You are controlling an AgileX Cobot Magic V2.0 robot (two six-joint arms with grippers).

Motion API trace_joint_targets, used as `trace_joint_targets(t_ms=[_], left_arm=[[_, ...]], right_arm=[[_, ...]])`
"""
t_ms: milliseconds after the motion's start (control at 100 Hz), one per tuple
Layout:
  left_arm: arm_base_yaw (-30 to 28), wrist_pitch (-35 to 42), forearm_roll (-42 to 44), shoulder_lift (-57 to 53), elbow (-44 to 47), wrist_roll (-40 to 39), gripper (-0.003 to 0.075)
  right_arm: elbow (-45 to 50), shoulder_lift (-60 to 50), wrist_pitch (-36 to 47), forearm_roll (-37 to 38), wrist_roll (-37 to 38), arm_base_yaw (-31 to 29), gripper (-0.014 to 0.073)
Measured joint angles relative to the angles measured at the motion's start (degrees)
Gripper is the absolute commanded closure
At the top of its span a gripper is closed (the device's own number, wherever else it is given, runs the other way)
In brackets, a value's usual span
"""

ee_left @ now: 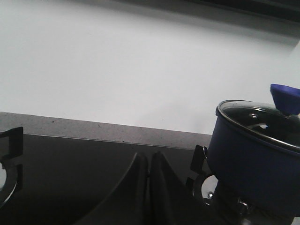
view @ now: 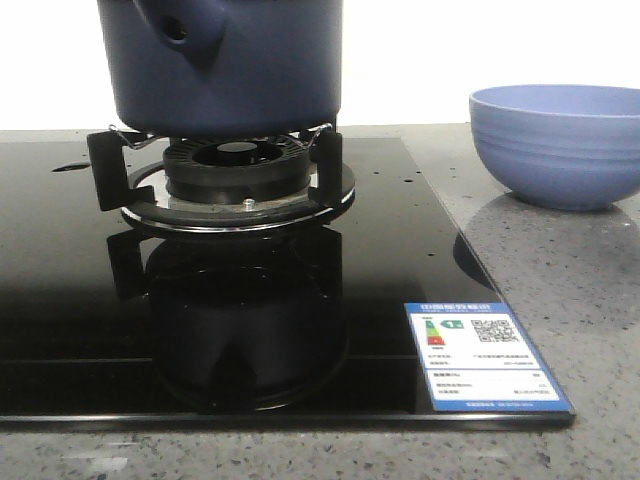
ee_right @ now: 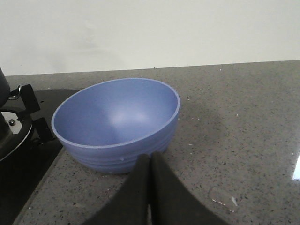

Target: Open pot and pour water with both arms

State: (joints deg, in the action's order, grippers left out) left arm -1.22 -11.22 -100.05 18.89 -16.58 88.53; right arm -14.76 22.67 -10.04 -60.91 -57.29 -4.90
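Front cam: navy pot (view: 225, 70) sits on the burner trivet (view: 215, 165) of the black glass hob (view: 80, 300), centre-left of frame, stubby hollow handle tube (view: 178, 28) pointing toward the cam at approx 11 o'clock of the pot body. Top of pot cropped here. Light-blue ribbed bowl (view: 556, 145) on the grey speckled counter (view: 560, 270) at 3 o'clock from the pot, well apart. Energy label sticker (view: 487, 355) on the hob's near-right corner, 5 o'clock from the burner.

L wrist cam: left gripper (ee_left: 149, 185) fingers pressed together, nothing between them, hanging over the dark hob. Pot w/ glass lid (ee_left: 260, 119) on, blue knob (ee_left: 285, 97) on top; near the gripper, not touching.

R wrist cam: right gripper (ee_right: 150, 187) also closed tight, holding nothing, tips just beside the bowl's outer wall; contact can't tell. Bowl looks empty inside.
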Motion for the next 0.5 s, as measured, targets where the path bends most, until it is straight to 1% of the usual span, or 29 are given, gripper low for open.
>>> trace_joint_targets(t_ms=[40, 70, 110, 140, 180, 190, 200, 210, 220, 230, 240, 250, 270, 280, 290, 300, 310, 320, 330, 380, 430, 500], left_arm=[[0.00, 0.72, 1.26, 0.00, 0.00, -1.62, 0.0741], [0.00, 1.29, 4.05, 0.00, 0.00, -3.96, 0.0741], [0.00, 2.31, 8.61, 0.00, 0.00, -9.98, 0.0741], [0.00, 3.09, 15.07, 0.00, 0.00, -15.58, 0.0741], [0.00, 4.08, 23.15, 0.00, 0.00, -26.01, 0.0741], [0.00, 4.30, 26.74, 0.00, 0.00, -29.82, 0.0741], [0.00, 4.39, 28.57, 0.00, 0.00, -31.77, 0.0741], [0.00, 4.41, 32.39, 0.00, 0.00, -33.74, 0.0741], [0.00, 4.71, 34.37, 0.00, 0.00, -37.80, 0.0741], [0.00, 4.73, 38.27, 0.00, 0.00, -39.84, 0.0741], [0.00, 4.85, 40.28, 0.00, 0.00, -43.87, 0.0741], [0.00, 5.03, 42.25, 0.00, 0.04, -45.92, 0.0741], [0.11, 5.49, 50.00, 0.00, 0.20, -53.77, 0.0741], [0.10, 5.49, 51.85, 0.00, 0.34, -53.77, 0.0741], [0.10, 5.63, 53.69, 0.00, 0.50, -57.47, 0.0741], [0.10, 5.78, 57.23, 0.00, 0.58, -59.30, 0.0741], [0.10, 6.02, 58.96, 0.00, 0.69, -62.76, 0.0741], [0.10, 6.04, 60.60, 0.00, 0.92, -64.40, 0.0741], [0.10, 6.29, 63.77, 0.00, 1.06, -67.54, 0.0741], [0.10, 6.77, 72.89, -0.48, 2.24, -76.60, 0.0741], [0.10, 7.02, 78.89, -1.71, 4.15, -82.31, 0.0741], [0.13, 7.64, 83.92, -4.58, 6.83, -86.35, 0.0741]], right_arm=[[0.00, 0.00, 0.08, 0.00, 0.00, 0.00, 0.0655], [0.00, 0.00, 0.08, 0.00, 0.00, 0.00, 0.0655], [0.00, 0.00, 0.08, 0.00, -0.10, 0.00, 0.0655], [0.00, 0.00, 0.08, 0.00, -0.10, 0.00, 0.0655], [0.00, 0.00, 0.08, 0.00, -0.10, 0.00, 0.0655], [0.00, 0.00, 0.08, 0.00, -0.10, 0.00, 0.0655], [0.00, 0.00, 0.08, 0.00, -0.10, 0.00, 0.0655], [0.00, 0.00, 0.08, 0.00, -0.10, 0.00, 0.0655], [0.00, 0.00, 0.08, 0.00, -0.10, 0.00, 0.0655], [0.00, 0.00, 0.08, 0.00, -0.10, 0.00, 0.0655], [0.00, 0.00, 0.08, 0.00, -0.10, 0.00, 0.0655], [0.00, 0.00, 0.08, 0.00, -0.10, 0.00, 0.0655], [0.00, 0.00, 0.08, 0.00, -0.10, 0.00, 0.0655], [0.00, 0.00, 0.08, 0.00, -0.10, 0.00, 0.0655], [0.00, 0.00, 0.08, 0.00, -0.10, 0.00, 0.0655], [0.00, 0.00, 0.08, 0.00, -0.10, 0.00, 0.0655], [0.00, 0.00, 0.08, 0.00, -0.10, 0.00, 0.0655], [0.00, 0.00, 0.08, 0.00, -0.10, 0.00, 0.0655], [0.00, 0.00, 0.08, 0.00, -0.10, 0.00, 0.0655], [0.00, 0.00, 0.08, 0.00, -0.10, 0.00, 0.0655], [0.00, 0.00, 0.08, 0.00, -0.10, 0.00, 0.0655], [0.00, 0.00, 0.08, 0.00, -0.10, 0.00, 0.0655]])
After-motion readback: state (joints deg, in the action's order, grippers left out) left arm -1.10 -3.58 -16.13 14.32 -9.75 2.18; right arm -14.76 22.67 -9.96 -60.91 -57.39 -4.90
